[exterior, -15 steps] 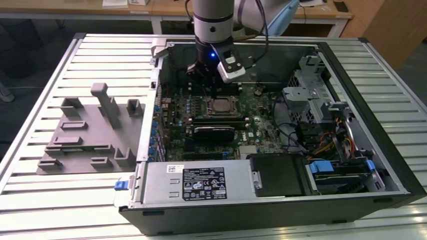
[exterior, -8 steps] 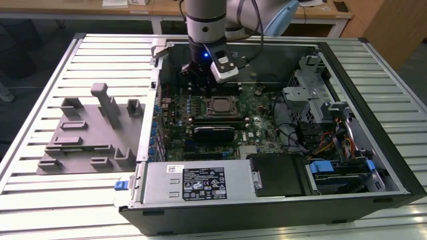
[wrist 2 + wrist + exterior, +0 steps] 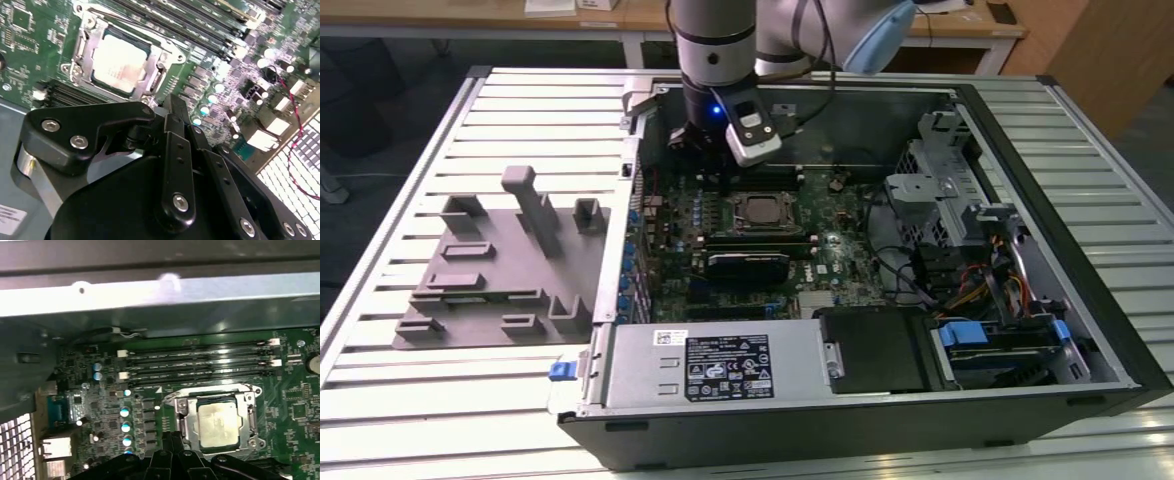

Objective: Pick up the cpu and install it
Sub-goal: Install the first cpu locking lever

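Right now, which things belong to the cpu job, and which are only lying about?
Job: cpu, socket, tool.
Lying about: grey fixture, power supply, memory slots.

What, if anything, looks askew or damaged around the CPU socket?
Nothing stands out. In the first wrist view the cpu lies flat and square inside its socket frame on the motherboard, and I see no damage.

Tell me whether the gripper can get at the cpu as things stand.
Probably yes: the cpu lies uncovered in the socket frame, and the gripper hangs close beside it with nothing between. The frame round its edges might hinder a grip.
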Controlling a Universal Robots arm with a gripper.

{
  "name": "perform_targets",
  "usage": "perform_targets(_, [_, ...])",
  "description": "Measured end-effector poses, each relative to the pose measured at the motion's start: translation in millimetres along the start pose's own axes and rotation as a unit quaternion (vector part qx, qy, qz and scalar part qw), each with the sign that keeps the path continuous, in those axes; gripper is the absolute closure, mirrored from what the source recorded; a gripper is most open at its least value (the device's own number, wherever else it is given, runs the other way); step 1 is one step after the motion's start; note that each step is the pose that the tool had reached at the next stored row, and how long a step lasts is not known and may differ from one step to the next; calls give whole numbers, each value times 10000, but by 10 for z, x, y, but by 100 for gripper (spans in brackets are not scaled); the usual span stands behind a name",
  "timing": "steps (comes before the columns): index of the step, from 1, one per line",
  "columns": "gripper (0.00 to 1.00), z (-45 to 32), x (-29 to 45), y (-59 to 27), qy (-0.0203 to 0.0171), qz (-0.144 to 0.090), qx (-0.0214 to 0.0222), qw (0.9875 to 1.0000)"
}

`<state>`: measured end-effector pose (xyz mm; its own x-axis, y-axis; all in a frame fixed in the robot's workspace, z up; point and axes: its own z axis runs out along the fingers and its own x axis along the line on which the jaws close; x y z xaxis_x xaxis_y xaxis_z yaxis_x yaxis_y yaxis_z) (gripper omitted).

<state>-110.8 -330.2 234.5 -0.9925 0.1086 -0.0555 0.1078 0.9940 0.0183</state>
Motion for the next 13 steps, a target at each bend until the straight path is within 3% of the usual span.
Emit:
perform_targets(2, [89, -2, 37, -4, 7, 3, -60, 10000])
perform_targets(5, [89, -3, 65, -7, 20, 10, -186, 9998])
perform_targets(10, [89, -6, 116, -13, 46, 25, -425, 9991])
perform_targets(13, [89, -8, 144, -16, 65, 34, -596, 9982])
